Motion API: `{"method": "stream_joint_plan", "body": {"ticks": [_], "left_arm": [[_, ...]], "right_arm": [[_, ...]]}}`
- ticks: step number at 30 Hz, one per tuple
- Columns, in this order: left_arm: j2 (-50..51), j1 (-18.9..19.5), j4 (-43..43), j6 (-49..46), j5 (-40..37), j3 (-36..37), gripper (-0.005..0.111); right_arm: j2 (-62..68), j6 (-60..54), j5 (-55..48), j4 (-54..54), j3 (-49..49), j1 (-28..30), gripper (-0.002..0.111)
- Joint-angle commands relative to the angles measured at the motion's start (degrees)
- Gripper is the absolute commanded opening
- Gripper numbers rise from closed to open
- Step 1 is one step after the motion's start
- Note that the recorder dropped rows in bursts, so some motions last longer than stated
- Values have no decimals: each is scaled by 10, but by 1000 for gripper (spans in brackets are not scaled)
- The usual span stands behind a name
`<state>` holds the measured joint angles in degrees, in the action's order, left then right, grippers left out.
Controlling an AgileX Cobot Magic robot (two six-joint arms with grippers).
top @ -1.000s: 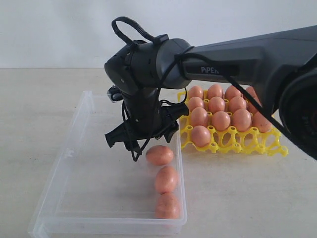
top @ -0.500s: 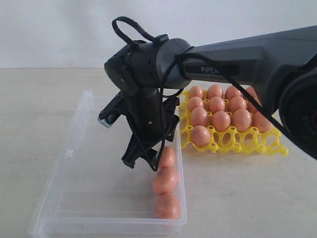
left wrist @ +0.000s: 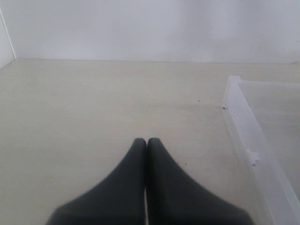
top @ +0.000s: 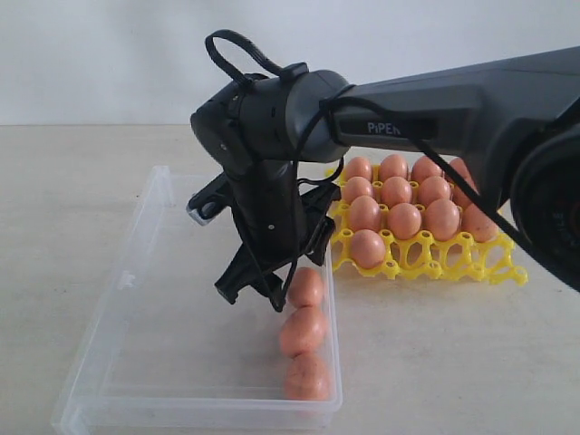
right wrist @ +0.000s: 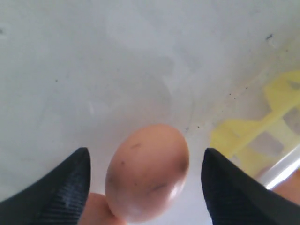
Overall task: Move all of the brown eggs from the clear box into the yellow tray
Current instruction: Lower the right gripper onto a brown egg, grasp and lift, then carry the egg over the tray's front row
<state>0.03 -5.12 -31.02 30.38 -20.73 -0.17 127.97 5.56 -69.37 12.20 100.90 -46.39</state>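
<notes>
Box [top: 136, 299]: three eggs [top: 304, 331] along its right wall; tray [top: 435, 263] nearly full.
Right gripper [right wrist: 145, 152] wide, straddling far egg [right wrist: 147, 173], long axis roughly along wall. Left gripper [left wrist: 146, 140] closed, empty.

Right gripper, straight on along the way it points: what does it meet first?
Most likely the brown egg, centred between the open jaws of the right gripper. Behind it is the clear box floor. Depth is unclear.

White lettering [top: 391, 128] reading "PiPER", on the dark grey forearm of the right arm [top: 471, 95], seen in the exterior view
</notes>
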Motion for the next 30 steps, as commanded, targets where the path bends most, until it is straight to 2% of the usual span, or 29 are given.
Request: {"method": "stream_joint_plan", "body": {"ticks": [1, 9, 11, 13, 16, 22, 25, 28, 30], "left_arm": [[0, -1, -2, 0, 2, 2, -4], [0, -1, -2, 0, 2, 2, -4], [0, -1, -2, 0, 2, 2, -4], [0, -1, -2, 0, 2, 2, -4], [0, -1, -2, 0, 2, 2, -4], [0, -1, -2, 0, 2, 2, -4], [0, -1, -2, 0, 2, 2, -4], [0, -1, -2, 0, 2, 2, -4], [0, -1, -2, 0, 2, 2, -4]], "right_arm": [[7, 82, -6, -4, 1, 1, 64], [41, 94, 6, -37, 1, 1, 64], [46, 94, 24, -37, 1, 1, 59], [47, 101, 51, -37, 1, 1, 40], [47, 106, 89, -29, 1, 1, 0], [28, 59, 111, 26, 25, 0, 1], [-14, 53, 154, 40, 27, 0, 1], [-54, 61, 255, 39, 18, 0, 1], [-78, 89, 360, 34, -11, 0, 1]]}}
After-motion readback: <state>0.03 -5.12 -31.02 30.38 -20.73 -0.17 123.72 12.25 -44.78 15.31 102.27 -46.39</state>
